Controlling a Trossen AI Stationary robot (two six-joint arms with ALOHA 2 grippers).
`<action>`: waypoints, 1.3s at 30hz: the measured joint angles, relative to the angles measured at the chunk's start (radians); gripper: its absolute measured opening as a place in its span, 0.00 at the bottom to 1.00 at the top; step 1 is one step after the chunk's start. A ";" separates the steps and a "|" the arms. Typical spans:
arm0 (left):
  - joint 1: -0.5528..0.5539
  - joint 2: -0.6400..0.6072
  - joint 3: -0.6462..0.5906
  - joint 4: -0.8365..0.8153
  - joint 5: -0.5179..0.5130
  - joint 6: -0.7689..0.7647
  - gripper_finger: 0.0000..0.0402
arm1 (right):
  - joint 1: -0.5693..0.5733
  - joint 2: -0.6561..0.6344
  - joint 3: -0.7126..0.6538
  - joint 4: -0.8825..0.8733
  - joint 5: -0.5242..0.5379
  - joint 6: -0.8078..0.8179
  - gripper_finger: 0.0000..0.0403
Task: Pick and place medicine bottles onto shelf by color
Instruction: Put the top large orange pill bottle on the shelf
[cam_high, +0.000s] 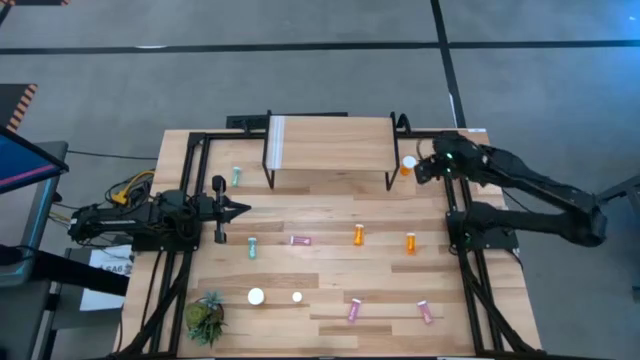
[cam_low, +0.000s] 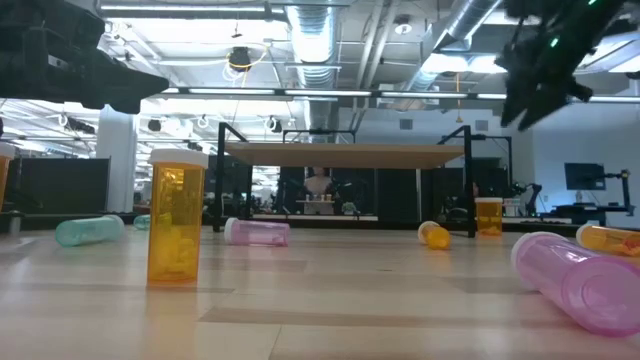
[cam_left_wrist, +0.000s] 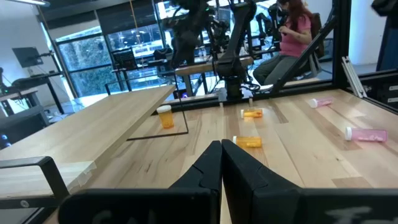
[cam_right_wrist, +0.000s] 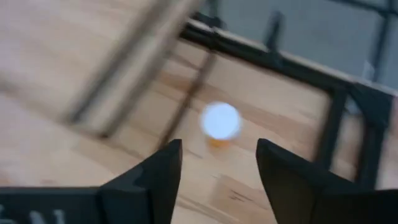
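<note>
Jaws of the right gripper stand parted with nothing between them, hanging in the air above an orange bottle that stands upright on the counter, white cap up. That bottle sits just beside the shelf's right-hand legs, at the end away from the whitish strip, so it lies straight below and slightly ahead of the fingers, its long axis vertical. Any grasp would, I judge, have to come down along that axis or from the side at cap height. The right arm is by far the nearer; the left gripper waits at the left side of the counter, jaws pressed together and holding nothing, pointing across the boards.

Nothing stands on the shelf yet. The other bottles are scattered over the counter: teal ones to the left, two orange ones mid-right, pink ones lying toward the near edge.

The right wrist view shows the cap centred between the fingers, which the high view cannot confirm. The low view shows the right gripper well up off the counter, above shelf level, and the bottle standing; the high view hides that height.
</note>
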 joint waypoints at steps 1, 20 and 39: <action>0.000 0.000 0.000 0.000 0.000 0.000 0.00 | -0.033 0.031 0.000 -0.002 -0.002 0.006 0.59; 0.000 0.000 0.000 0.000 0.002 0.000 0.00 | -0.313 0.329 0.000 0.237 -0.241 -0.090 0.61; 0.000 0.000 0.000 0.000 0.003 0.000 0.00 | -0.393 0.380 -0.164 0.415 -0.353 -0.135 0.61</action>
